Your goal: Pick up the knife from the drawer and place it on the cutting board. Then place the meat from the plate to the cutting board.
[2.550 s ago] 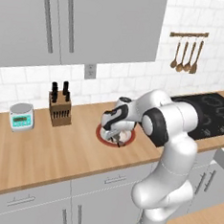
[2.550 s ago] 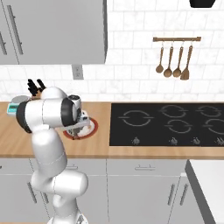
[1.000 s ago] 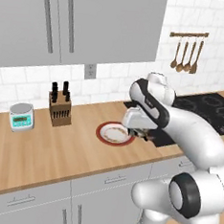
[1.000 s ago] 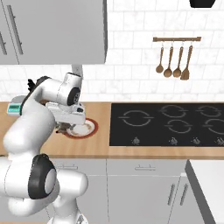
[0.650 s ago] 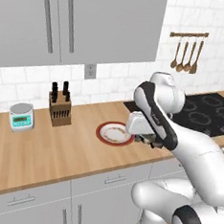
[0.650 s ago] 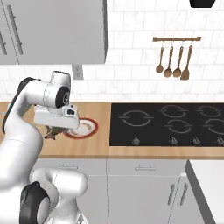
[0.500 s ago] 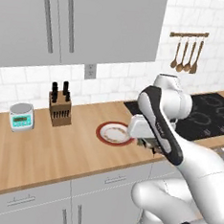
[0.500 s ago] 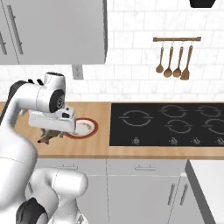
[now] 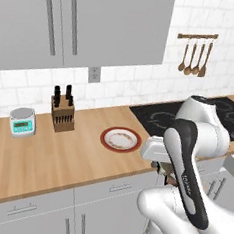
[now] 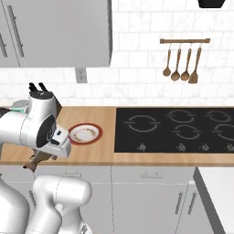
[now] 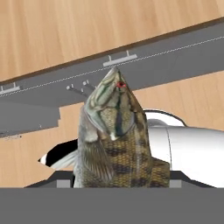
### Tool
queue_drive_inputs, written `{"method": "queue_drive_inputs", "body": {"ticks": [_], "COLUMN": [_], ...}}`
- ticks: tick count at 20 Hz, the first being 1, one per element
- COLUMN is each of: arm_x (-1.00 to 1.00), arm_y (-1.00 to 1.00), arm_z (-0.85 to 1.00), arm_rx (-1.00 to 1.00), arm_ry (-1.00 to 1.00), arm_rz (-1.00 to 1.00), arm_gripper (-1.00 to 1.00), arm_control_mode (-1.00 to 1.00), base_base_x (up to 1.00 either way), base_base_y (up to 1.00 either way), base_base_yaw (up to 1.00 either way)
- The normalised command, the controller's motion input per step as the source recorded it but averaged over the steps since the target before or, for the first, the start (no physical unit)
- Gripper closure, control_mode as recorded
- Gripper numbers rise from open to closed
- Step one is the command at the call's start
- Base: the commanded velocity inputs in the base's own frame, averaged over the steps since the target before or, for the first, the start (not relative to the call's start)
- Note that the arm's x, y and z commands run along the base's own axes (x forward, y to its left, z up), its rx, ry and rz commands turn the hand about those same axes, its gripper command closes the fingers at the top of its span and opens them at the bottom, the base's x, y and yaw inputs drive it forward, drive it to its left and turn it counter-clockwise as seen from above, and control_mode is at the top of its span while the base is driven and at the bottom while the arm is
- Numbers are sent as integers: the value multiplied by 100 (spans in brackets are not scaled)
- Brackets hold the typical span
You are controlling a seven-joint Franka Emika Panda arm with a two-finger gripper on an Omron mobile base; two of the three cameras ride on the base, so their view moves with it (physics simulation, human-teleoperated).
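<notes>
The long light-wood bench (image 9: pixel 60 159) carries the small round white plate with a broad red rim (image 9: pixel 120 139) toward its front edge, just left of the black stove top (image 10: pixel 176 129). The plate looks bare.

The meat, a mottled brown-green fish-shaped piece with pale patches (image 11: pixel 116 135), is off the plate: it sits clenched in the tool (image 10: pixel 39 160), which hangs in front of the bench's front edge, over the grey cabinet fronts (image 9: pixel 97 197). In the right base view the meat pokes out below the hand, tilted.

The step in hand seems to be carrying the meat to the cutting board. To do it well, I would keep the clench firm, lift the meat above the bench edge before swinging, and lower it flat before letting go.
</notes>
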Motion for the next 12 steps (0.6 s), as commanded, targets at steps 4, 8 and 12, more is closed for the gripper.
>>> {"method": "queue_drive_inputs", "body": {"ticks": [4, 8, 12], "arm_x": [0, 0, 0], "arm_y": [0, 0, 0], "arm_z": [0, 0, 0], "arm_rx": [0, 0, 0], "arm_ry": [0, 0, 0], "arm_rz": [0, 0, 0], "arm_gripper": [100, 100, 100], "arm_control_mode": [100, 100, 100], "base_base_x": [-4, -23, -63], "base_base_y": [0, 0, 0], "base_base_yaw": [0, -7, -14]}}
